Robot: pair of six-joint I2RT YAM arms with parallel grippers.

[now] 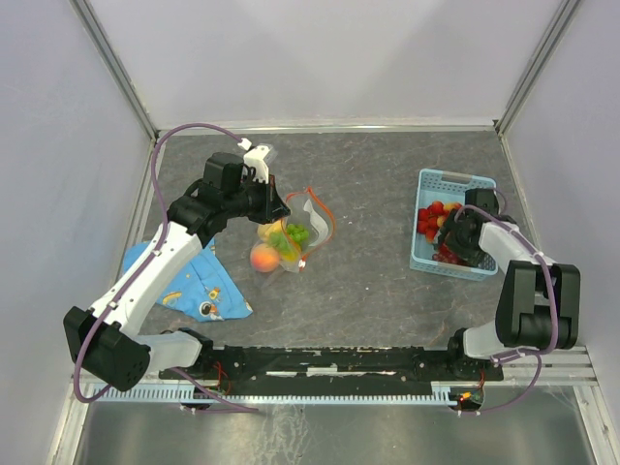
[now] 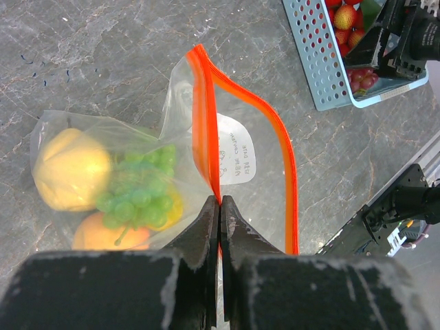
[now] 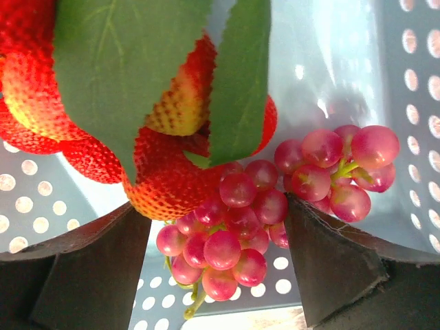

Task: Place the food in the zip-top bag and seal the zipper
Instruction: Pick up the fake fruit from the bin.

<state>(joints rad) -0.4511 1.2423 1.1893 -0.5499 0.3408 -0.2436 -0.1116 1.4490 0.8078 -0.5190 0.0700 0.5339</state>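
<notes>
Grey, stone-patterned worktop (image 1: 368, 281) fills the walled cell, with a blue patterned cloth (image 1: 199, 281) lying under the left arm.

From the top view, the zip-top bag (image 1: 300, 228) sits mid-worktop at the left hand (image 1: 274, 205), while the right hand (image 1: 455, 237) is down inside the light-blue basket (image 1: 426, 179), well apart from the bag. Strawberries (image 1: 433, 215) show beside that hand, which hides some of the basket's contents.

Only the left wrist view shows the grip. The fingers are pressed together on one side of the orange-red zipper (image 2: 203, 117), and the other side bows away, so the mouth gapes. Through the crinkly plastic there is a lemon (image 2: 69, 168), a green grape bunch (image 2: 137, 192) and a white label (image 2: 237, 155) whose handwriting is too small to read. A peach (image 2: 103, 237) lies at the bag's lower edge, partly cut off by the fingers, and I cannot tell whether it is inside.

The right wrist view shows that hand spread wide, with a purple grape bunch (image 3: 234, 227) between its fingers. Just above the bunch are strawberries with green leaves (image 3: 117, 69)
</notes>
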